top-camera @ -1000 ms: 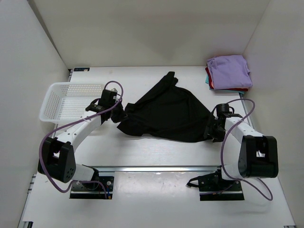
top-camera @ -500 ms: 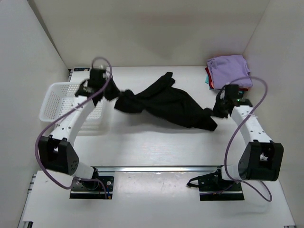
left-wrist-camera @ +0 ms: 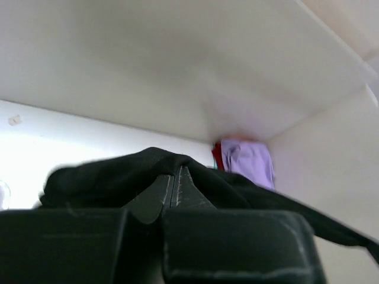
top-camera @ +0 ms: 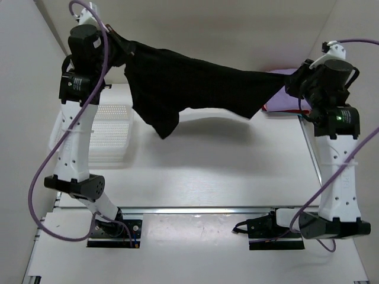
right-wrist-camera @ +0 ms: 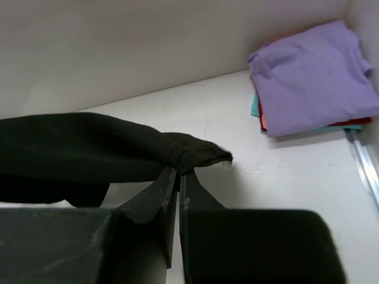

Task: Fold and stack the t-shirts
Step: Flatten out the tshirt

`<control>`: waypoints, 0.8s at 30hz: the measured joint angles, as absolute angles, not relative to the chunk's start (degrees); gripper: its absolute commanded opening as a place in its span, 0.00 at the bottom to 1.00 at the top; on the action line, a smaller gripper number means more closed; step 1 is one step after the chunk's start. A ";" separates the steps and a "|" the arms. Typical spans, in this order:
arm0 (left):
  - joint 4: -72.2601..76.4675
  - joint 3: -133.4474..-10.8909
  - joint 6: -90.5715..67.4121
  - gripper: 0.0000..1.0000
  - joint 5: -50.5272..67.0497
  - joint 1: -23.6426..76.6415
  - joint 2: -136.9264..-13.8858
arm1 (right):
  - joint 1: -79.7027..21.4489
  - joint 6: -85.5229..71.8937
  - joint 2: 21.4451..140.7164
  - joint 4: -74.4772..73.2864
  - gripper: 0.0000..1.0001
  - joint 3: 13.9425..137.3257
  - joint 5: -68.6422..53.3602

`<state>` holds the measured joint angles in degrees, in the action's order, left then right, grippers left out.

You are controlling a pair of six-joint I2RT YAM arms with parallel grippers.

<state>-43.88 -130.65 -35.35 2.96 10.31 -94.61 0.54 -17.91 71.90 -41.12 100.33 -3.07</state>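
Note:
The large black t-shirt (top-camera: 195, 83) hangs stretched in the air between both raised arms, with a loose part drooping at its left (top-camera: 163, 121). My left gripper (top-camera: 120, 48) is shut on the shirt's left end, and its wrist view has cloth bunched over the fingertips (left-wrist-camera: 176, 173). My right gripper (top-camera: 294, 78) is shut on the right end, pinching a rolled hem (right-wrist-camera: 198, 155) just above its tips (right-wrist-camera: 179, 173). The folded t-shirts (right-wrist-camera: 314, 77), lavender on top with teal (right-wrist-camera: 255, 107) and red edges, lie at the back right corner and show in the left wrist view (left-wrist-camera: 251, 163).
The white mesh basket (top-camera: 112, 127) stands on the table at the left, below the left arm. White walls close in the back and both sides. A metal rail (top-camera: 195, 210) runs along the near edge between the arm bases.
Both arms have risen from the table, lifting the black t-shirt and pulling it taut in the air. The right gripper closed on the shirt's right end during this second.

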 measured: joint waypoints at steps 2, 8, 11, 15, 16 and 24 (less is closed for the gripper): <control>-45.21 -129.29 -33.80 0.00 0.40 14.11 -91.70 | 0.49 -17.82 69.36 -42.83 0.00 100.27 -1.13; -47.09 -120.88 -33.56 0.00 -1.41 13.19 -78.43 | 0.89 -17.47 61.47 -44.69 0.00 100.42 2.52; -46.70 -122.96 -33.87 0.00 -1.32 12.69 -75.81 | 0.93 -17.58 60.69 -44.62 0.00 101.08 1.85; -43.35 -123.22 -34.37 0.00 -0.56 11.92 -75.99 | 1.26 -17.72 62.76 -43.92 0.00 101.71 0.05; -42.50 -122.78 -34.63 0.00 -0.27 11.60 -76.84 | 1.26 -17.80 64.27 -43.62 0.00 101.80 -0.30; -40.82 -130.82 -36.93 0.00 1.56 9.89 -99.81 | 1.10 -17.56 83.07 -42.39 0.01 105.56 -0.23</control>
